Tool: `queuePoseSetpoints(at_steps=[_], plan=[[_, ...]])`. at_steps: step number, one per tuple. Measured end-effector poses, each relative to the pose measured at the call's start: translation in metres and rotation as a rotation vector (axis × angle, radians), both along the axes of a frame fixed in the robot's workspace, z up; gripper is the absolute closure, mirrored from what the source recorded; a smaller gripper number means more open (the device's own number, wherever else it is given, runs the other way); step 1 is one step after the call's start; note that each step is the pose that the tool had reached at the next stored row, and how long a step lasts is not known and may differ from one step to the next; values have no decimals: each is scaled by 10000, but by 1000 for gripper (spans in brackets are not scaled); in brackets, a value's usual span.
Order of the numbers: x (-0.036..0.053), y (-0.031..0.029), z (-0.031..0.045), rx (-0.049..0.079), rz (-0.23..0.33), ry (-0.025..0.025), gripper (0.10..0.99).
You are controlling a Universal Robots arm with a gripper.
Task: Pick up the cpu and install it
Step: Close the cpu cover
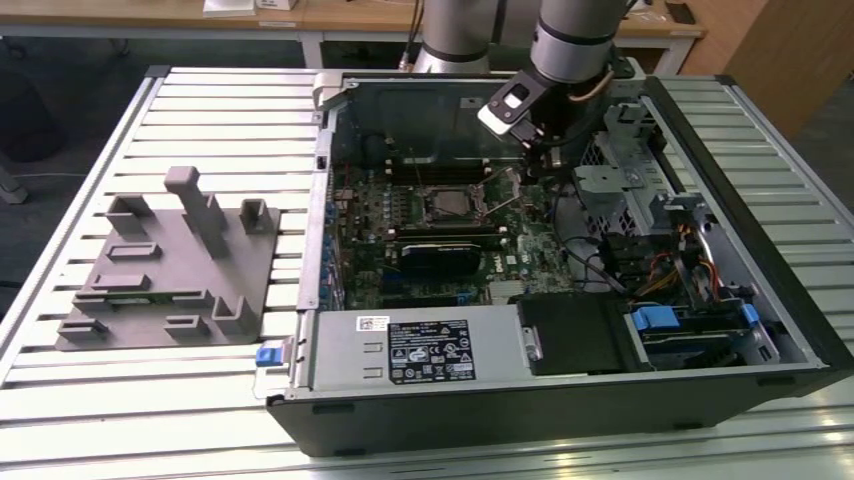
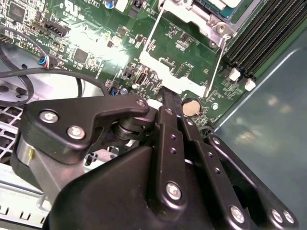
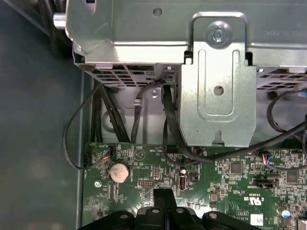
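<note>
Black linkage plates and screw heads of the end effector (image 2: 171, 99) crowd the foreground of the second wrist view. Its two fingers are closed, pressed flat against each other, with nothing visible between them. The joined tip sits at the near edge of a silver load plate (image 2: 169, 67), which is flipped back off its socket and lies over the green motherboard (image 1: 380, 215). I cannot tell whether the tip actually touches the plate. Just beside the tip is one round coin cell (image 2: 192, 106).

Beyond the flipped plate, at the border of the second wrist view, a pale sliver lies inside the socket frame. This looks like the cpu (image 2: 218, 3) seated there, uncovered, though too little of it is in view to be sure. In the exterior view the socket (image 1: 449, 206) is near the middle of the board, just beside the end effector on the exterior view's left.

One arm (image 1: 577, 35) comes down steeply from the far side. Its wrist is bent over the far edge of the case.

Two white latch clips (image 2: 234, 74) end the dark memory slots. In the first wrist view one silver drive cage (image 3: 218, 96) stands past the board, with several black cables (image 3: 168, 124) running under it.

One computer case (image 1: 534, 420) lies with its side off on the slatted bench (image 1: 134, 420). It holds one white-labelled power-supply box (image 1: 414, 350). One grey fixture (image 1: 160, 290) with upright posts rests well apart, on the exterior view's left.
</note>
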State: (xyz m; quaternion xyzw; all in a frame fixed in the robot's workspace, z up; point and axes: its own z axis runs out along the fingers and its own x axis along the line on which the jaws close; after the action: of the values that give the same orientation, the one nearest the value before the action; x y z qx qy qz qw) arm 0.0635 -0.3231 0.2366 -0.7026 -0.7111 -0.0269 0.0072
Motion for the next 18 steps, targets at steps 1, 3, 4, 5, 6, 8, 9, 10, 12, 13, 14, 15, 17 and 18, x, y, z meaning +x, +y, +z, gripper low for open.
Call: queuePoseSetpoints(at_steps=[1, 3, 4, 5, 6, 8, 9, 10, 12, 13, 14, 15, 17, 18], plan=[[-12, 0, 4, 2, 0, 3, 980], [-39, -1, 20, 0, -1, 9, 980], [-51, 0, 29, 1, -1, 13, 980], [-65, 0, 39, 1, -1, 17, 980], [-81, 0, 50, 2, -1, 20, 980], [-117, 0, 71, 1, 0, 25, 980], [-131, 0, 73, 3, 0, 25, 980], [-143, 0, 72, 4, -1, 25, 980], [-163, 0, 72, 5, -1, 25, 980], [-174, 0, 71, 4, -1, 26, 980], [-189, 0, 70, 3, 0, 25, 980], [-202, 0, 69, 3, 0, 25, 980], [-209, -1, 68, 1, 0, 26, 980], [-211, -1, 68, 1, 1, 26, 980]])
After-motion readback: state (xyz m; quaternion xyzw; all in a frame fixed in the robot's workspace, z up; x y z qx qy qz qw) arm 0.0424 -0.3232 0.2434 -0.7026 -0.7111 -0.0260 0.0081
